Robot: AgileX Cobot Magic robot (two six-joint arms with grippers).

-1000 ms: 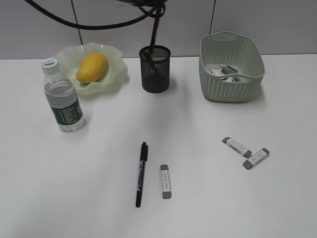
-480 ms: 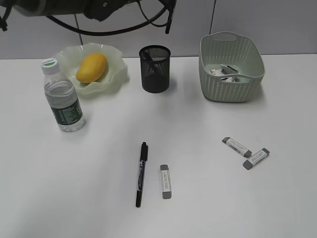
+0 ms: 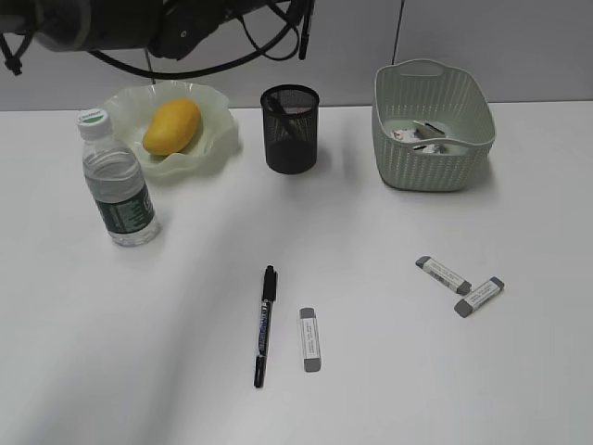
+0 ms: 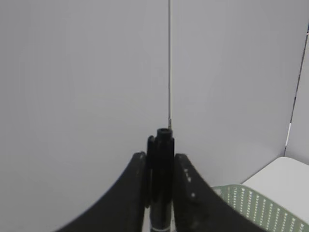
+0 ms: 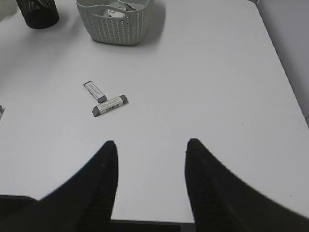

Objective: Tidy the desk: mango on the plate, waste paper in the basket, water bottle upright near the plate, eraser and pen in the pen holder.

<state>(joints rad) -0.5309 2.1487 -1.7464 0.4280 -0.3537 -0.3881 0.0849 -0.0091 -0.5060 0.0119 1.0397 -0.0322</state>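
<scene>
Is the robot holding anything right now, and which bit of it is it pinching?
Yes. The left gripper pinches a black pen near its upper end, between its two fingers. The right gripper is open and holds nothing.

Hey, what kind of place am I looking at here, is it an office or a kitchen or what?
Most likely an office-style desk set up for a robot tidying test. A plain white desk against a grey panelled wall carries a black mesh pen holder, a pen and erasers, with a robot arm overhead.

Matt white desk (image 3: 389, 371), black wire-mesh pen holder (image 3: 290, 130), translucent glossy plate (image 3: 215, 130)
</scene>
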